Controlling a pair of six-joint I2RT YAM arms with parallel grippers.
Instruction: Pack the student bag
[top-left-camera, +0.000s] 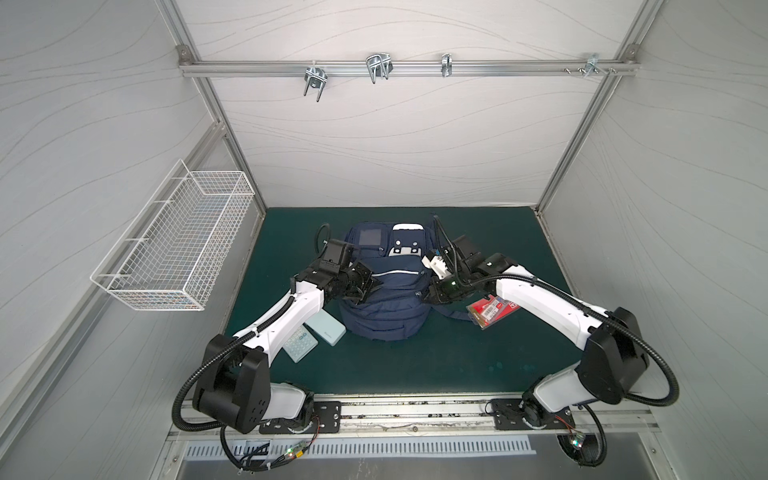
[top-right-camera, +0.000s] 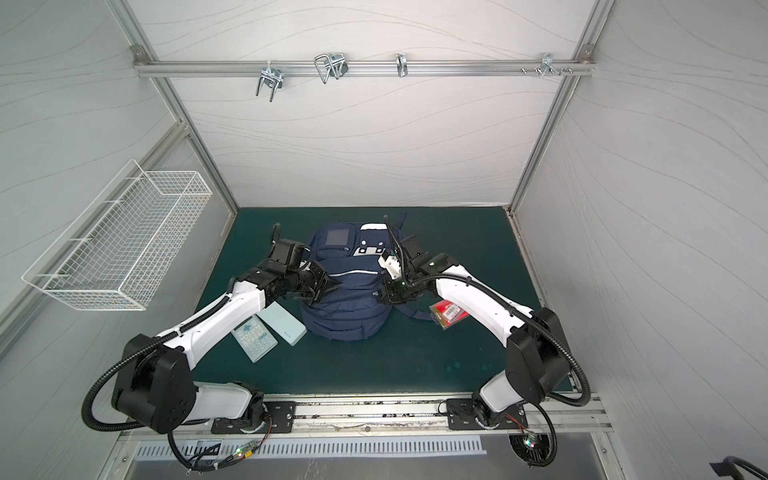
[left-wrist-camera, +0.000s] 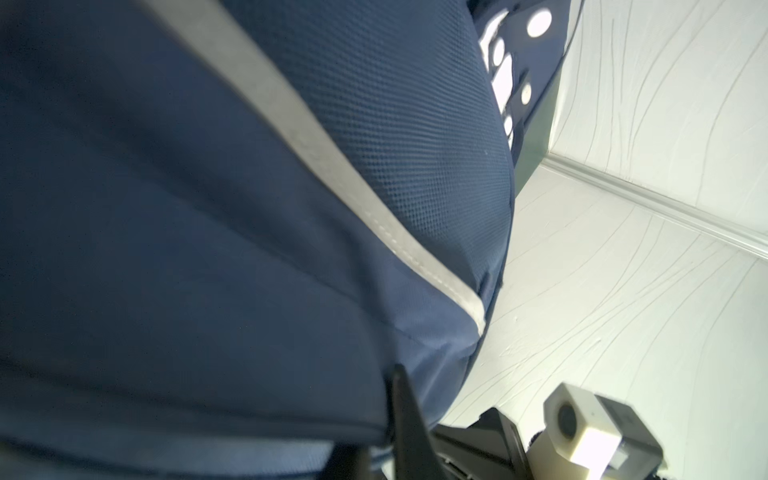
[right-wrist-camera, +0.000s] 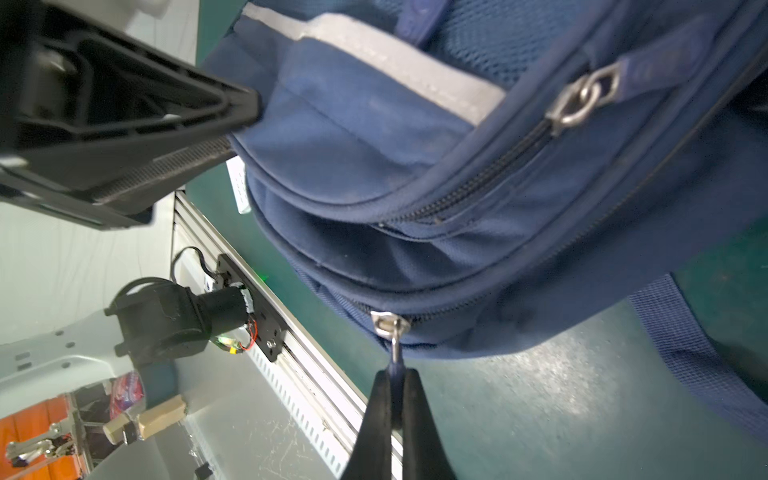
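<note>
The student bag (top-left-camera: 384, 299) lies in the middle of the green tabletop (top-left-camera: 415, 365) and looks zipped up. The right gripper (right-wrist-camera: 395, 374) has its jaws squeezed tight on the little zipper tab (right-wrist-camera: 394, 353) low on the bag's side. The left gripper (top-left-camera: 372, 286) rests against the other side with its jaws a little apart, so it may not be holding the bag. If the right arm tugs, the bag could slide along, or the thin tab could slip out. The arms hide part of the red packet (top-right-camera: 449, 313) and the calculator (top-right-camera: 254, 338). The bag's inside cannot be seen.
</note>
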